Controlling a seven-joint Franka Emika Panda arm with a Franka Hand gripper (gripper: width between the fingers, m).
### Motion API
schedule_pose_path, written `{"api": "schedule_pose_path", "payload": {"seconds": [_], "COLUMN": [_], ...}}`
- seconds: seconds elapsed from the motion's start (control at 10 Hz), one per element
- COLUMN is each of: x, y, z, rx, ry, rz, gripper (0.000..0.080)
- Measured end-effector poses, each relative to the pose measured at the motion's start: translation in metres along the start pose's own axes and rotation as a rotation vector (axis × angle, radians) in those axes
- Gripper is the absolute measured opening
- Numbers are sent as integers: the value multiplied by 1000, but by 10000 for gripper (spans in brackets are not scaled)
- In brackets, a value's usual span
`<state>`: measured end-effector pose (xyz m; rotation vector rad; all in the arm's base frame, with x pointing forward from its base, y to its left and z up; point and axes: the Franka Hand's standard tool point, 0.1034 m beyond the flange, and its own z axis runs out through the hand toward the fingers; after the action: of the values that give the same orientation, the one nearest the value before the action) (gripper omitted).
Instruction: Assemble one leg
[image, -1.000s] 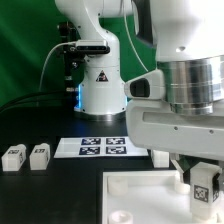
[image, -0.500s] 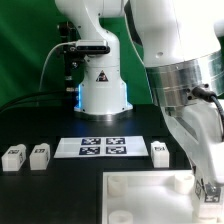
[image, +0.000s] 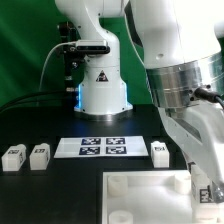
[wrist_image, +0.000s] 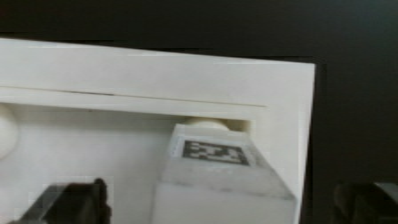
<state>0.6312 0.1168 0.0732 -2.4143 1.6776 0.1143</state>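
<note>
A white leg (wrist_image: 217, 165) with a black-and-white tag stands upright in a corner socket of the large white square panel (wrist_image: 125, 75). My gripper (wrist_image: 222, 205) is open around the leg. Its dark fingers (wrist_image: 71, 202) stand apart from the leg on both sides. In the exterior view the gripper (image: 208, 195) is low at the right, over the panel's (image: 140, 190) corner, and the leg's tag (image: 210, 192) shows between the fingers. Three more legs lie on the black table: two on the exterior view's left (image: 14, 157) (image: 39, 154) and one right of centre (image: 159, 151).
The marker board (image: 103, 146) lies flat between the loose legs, in front of the robot's white base (image: 100, 90). The arm's bulk fills the exterior view's right side above the panel.
The wrist has turned and the gripper has stayed in place over the panel's corner. The loose legs have not moved.
</note>
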Motion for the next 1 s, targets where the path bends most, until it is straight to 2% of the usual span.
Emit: {"api": "schedule_pose_path", "payload": {"seconds": [0.1,0.5,0.6,0.7,0.8,0.9,1.0], "x": [-3,-1,-3,-1,2,1,1], "y": [1,2,2,-1,0,0,0], "z": [-1,0,0,-3,-3,-2,-2], "rx": [-14,-20,-71,-118,-122,-117,-115], "ry": [1,7,33,48,42,43,43], "rz": [-135,-559,-775,-1130,-1255,-1183,-1168], "gripper": [643,649,649,649,649,649,552]}}
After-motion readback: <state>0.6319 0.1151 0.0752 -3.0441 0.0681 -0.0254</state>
